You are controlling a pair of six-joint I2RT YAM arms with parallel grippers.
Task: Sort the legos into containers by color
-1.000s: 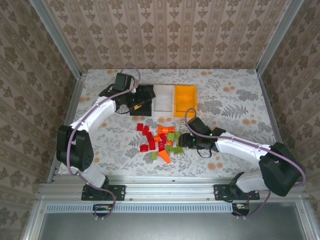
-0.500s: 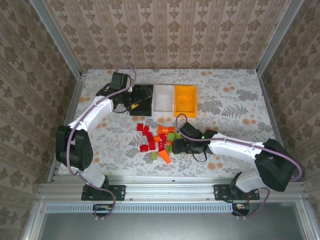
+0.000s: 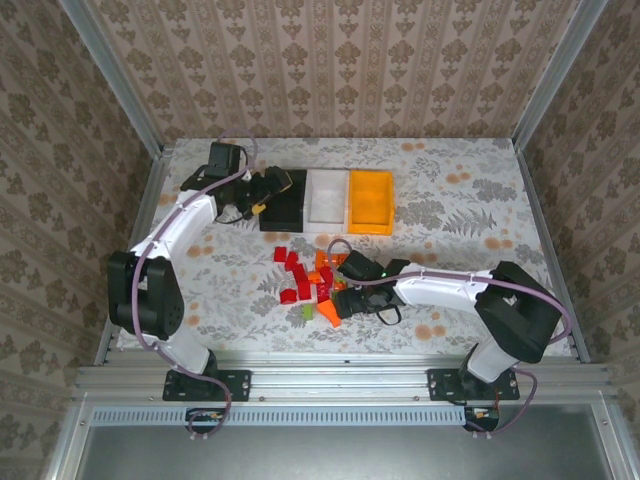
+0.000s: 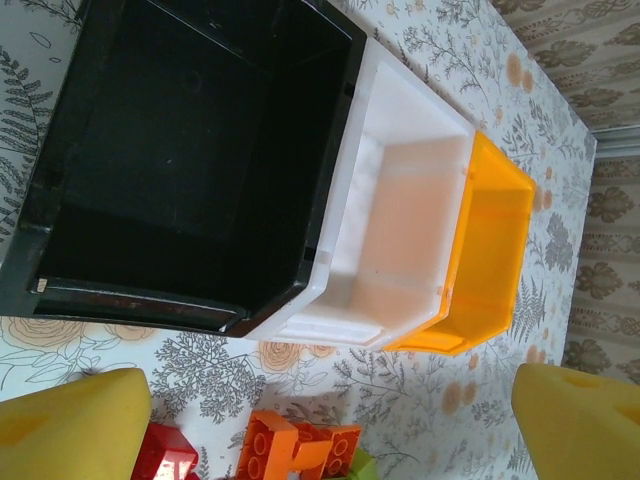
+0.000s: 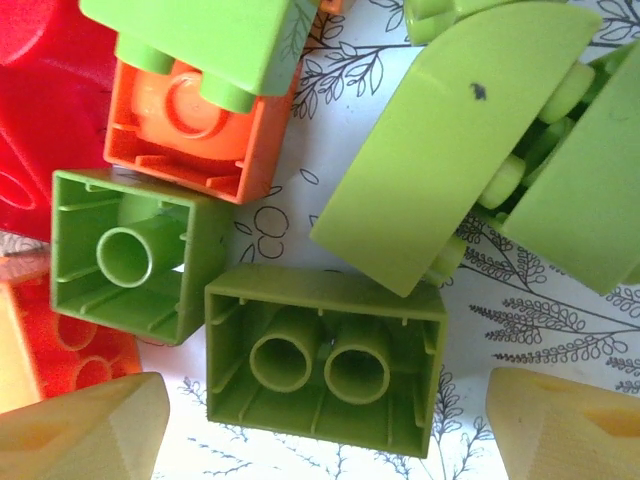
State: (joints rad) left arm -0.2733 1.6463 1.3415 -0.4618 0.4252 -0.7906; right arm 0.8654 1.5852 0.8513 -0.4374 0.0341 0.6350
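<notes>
1. The right gripper (image 3: 336,297) sits at the near right edge of the lego heap, on the near side of the white bin (image 3: 326,198). Its fingers (image 5: 80,425) are spread wide and grip nothing.
2. An upturned light green brick (image 5: 325,360) lies between those fingers, clear of both.
3. The legos (image 3: 312,278), in red, orange and light green, lie heaped on the table (image 3: 450,200), nearer than the white bin.
4. The black bin (image 3: 283,196) touches the white bin's left side, and the orange-yellow bin (image 3: 369,200) touches its right.
5. The left gripper (image 3: 268,188) hovers left of the white bin, at the black bin's left edge, spread wide and empty.
</notes>
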